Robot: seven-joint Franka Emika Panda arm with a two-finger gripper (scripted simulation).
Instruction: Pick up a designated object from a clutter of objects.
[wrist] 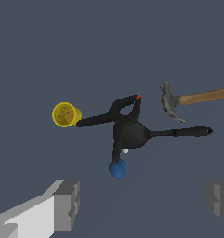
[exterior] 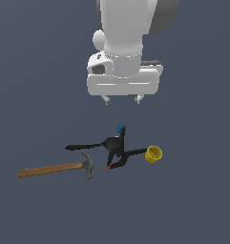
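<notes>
The arm (exterior: pixel 128 28) is glossy white, built of rounded, bulbous housings, with a darker grey shaded section at about 1 o'clock of the main cylinder; a small white dome bulges from its side at 9 o'clock; faint dashed seam lines ring the cylinder's base; beneath sits a broad, white, rounded-rectangular hand block with a dark recess; the gripper (exterior: pixel 122 99) ends in two short pale fingers; in the wrist view the fingertips (wrist: pixel 67 204) appear grey, blocky and ridged, on a white body.
</notes>
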